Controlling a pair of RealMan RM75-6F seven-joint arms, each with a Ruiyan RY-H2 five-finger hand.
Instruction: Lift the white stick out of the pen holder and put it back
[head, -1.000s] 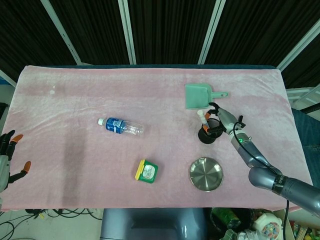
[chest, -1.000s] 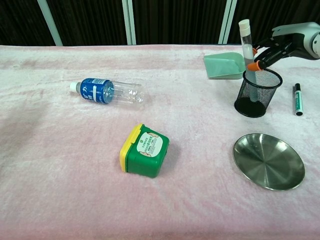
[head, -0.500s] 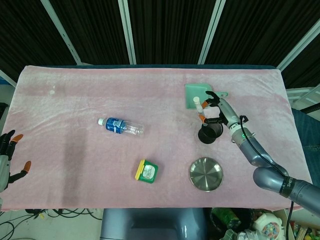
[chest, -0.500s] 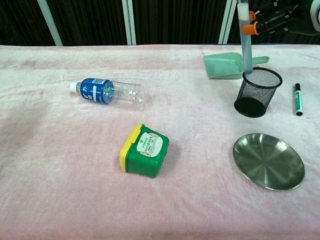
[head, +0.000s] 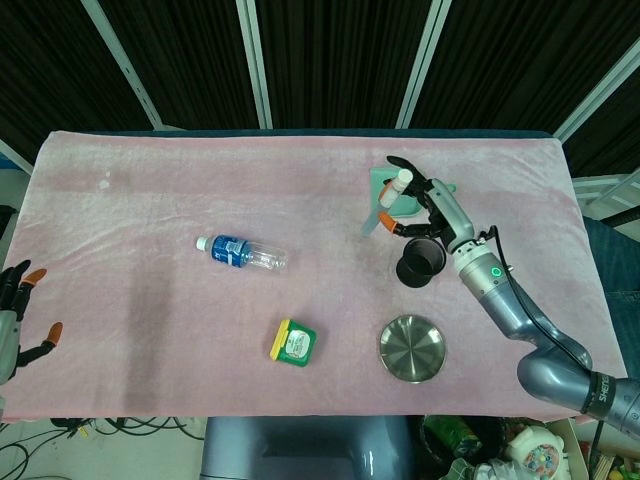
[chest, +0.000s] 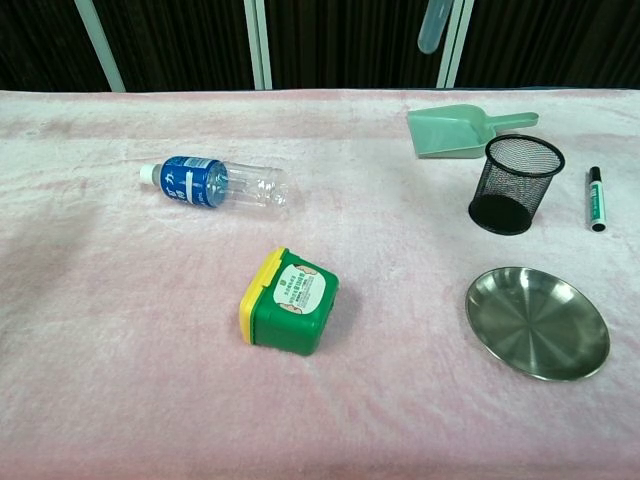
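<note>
The right arm reaches in from the lower right corner, its right hand raised over the far side of the table, fingers pinching the white stick. The left hand rests at the near left edge, fingers spread and holding nothing.

Bottle, green box, steel dish, dustpan, marker.

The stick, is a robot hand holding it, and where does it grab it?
Yes. The right hand holds the stick near its top end, pinched in its fingers, lifted clear of the pen holder. The left hand holds nothing.
</note>
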